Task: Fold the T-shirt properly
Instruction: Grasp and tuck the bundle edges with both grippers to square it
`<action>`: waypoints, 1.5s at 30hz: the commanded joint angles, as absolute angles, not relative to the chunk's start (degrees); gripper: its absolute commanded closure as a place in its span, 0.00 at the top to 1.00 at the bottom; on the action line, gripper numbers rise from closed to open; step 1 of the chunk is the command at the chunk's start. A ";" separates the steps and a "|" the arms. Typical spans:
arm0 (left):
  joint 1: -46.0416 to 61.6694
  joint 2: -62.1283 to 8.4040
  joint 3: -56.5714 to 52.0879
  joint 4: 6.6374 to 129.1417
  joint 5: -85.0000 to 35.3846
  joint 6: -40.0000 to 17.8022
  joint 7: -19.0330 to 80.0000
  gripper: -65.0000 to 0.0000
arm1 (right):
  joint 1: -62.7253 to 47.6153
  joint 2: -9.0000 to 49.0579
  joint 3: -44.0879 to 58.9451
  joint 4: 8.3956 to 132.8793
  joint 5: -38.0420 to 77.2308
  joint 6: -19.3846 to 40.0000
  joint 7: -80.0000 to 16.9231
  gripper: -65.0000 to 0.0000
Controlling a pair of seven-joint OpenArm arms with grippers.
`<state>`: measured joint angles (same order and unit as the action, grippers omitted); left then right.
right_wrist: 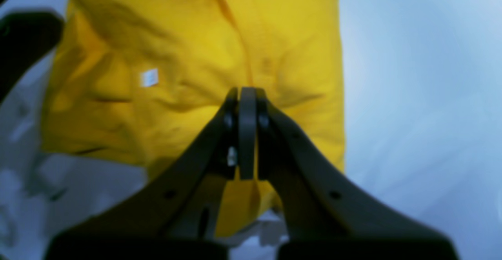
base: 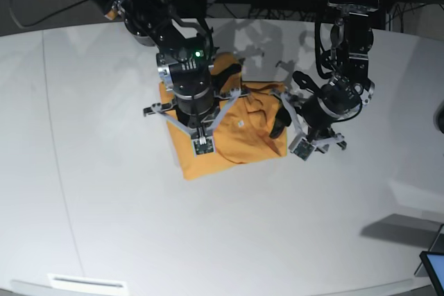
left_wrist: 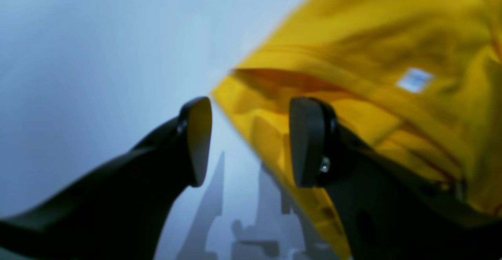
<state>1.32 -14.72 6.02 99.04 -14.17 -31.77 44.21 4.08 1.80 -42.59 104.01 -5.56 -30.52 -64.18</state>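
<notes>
The right gripper [right_wrist: 247, 134], low in the middle of its wrist view, has its 2 pads pressed flat together with no gap showing. Whether a thin layer of cloth is pinched between them cannot be told; the tips sit right over the cloth, so it may be pressing or dragging a fold flat. In the base view this gripper [base: 201, 124] stands left of centre, pointing down onto the garment.

The left gripper [left_wrist: 245, 142] is about half open, empty, its 2 fingers [left_wrist: 198, 140] standing either side of the cloth's edge in the lower middle of its view. That placement looks like a line-up to take the hem or corner; in the base view it [base: 282, 117] sits at the right edge of the shirt.

The T-shirt [base: 239, 133] lies on the white table [base: 104, 192] at the centre of the base view, already gathered into a compact, wrinkled rectangle, so folding seems partly done. A small white tag [right_wrist: 149, 77] shows upper left of the right wrist view, which suggests an inner face is turned up. The far edge under the arms is bunched, and likely needs smoothing.
</notes>
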 commanded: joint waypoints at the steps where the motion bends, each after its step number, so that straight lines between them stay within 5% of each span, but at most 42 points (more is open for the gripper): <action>1: 0.40 -14.99 5.58 99.30 -14.46 -31.52 43.03 0.48 | 4.97 1.45 -43.21 103.60 -6.20 -30.64 -63.25 0.00; 13: -1.71 -14.90 5.41 89.98 -14.37 -31.52 42.77 0.48 | 6.11 -1.19 -41.63 86.81 -6.29 -26.95 -51.03 0.00; 31: -15.25 -14.64 7.16 73.63 -14.29 -31.52 42.42 0.48 | 13.49 -1.19 -41.71 82.51 -6.20 -26.86 -50.51 0.00; 45: -24.92 -13.32 14.46 55.16 -14.37 -31.52 31.34 0.48 | 21.05 -2.86 -39.96 64.84 -6.20 -21.93 -41.01 0.00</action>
<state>-24.21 -13.19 14.26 55.02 -16.47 -31.79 29.41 19.84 -2.31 -40.16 64.38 -6.44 -22.46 -41.19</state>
